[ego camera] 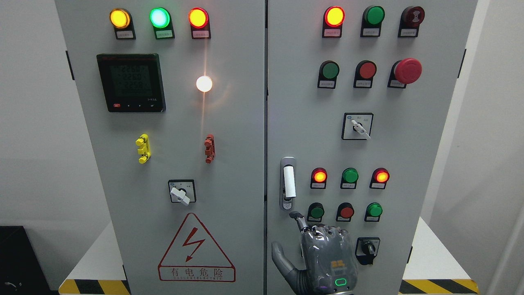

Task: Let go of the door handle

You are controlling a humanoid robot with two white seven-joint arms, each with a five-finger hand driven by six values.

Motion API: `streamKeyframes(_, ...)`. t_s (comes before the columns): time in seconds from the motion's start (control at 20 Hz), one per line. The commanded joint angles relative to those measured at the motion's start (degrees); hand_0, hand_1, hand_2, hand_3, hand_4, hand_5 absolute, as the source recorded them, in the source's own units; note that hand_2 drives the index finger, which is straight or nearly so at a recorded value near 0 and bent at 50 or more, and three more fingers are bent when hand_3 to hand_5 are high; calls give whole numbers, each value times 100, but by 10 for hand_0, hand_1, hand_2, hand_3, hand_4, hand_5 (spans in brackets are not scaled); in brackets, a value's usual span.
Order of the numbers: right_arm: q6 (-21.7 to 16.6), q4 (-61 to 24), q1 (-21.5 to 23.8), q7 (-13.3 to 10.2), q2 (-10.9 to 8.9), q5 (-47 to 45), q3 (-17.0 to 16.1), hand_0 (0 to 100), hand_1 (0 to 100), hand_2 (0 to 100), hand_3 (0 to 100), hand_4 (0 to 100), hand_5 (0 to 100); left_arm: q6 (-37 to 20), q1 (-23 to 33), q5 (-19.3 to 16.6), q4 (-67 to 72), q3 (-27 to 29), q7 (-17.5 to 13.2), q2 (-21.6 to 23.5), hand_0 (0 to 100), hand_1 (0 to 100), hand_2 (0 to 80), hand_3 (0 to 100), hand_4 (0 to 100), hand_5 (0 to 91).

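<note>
Right hand (325, 256): index finger extended, thumb spread, other fingers curled, holding nothing. It sits just below the handle (288, 182) on the right door (409, 164), apart from it.

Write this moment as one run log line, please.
robot hand: index finger extended, below door handle | contact: none | handle: released | left arm: unseen

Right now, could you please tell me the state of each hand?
Right hand: index finger extended, holding nothing, just below the door handle.
Left hand: not in view.
</note>
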Motion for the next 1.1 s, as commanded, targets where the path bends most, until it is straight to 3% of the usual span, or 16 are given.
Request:
streamKeyframes(0.0,13,-216,-39,204,13,-24,-97,335,191,856,1000,1000,1000,-4,97,3,0,0,1,0,120,556,0,0,0,0)
streamKeyframes(0.35,21,-199,-399,310,31,-33,-150,328,163,919,1000,1000,1000,-4,97,3,0,0,1,0,120,556,0,0,0,0)
streamKeyframes(0.5,39,-207,-417,530,39,-33,-150,307,157,937,1000,1000,1000,-4,97,-5,0,0,1,0,120,556,0,0,0,0)
streamKeyframes(1.05,83,-6,-689,548,40,-24,-220,304,136,969,1000,1000,1000,-4,97,3,0,0,1,0,120,556,0,0,0,0)
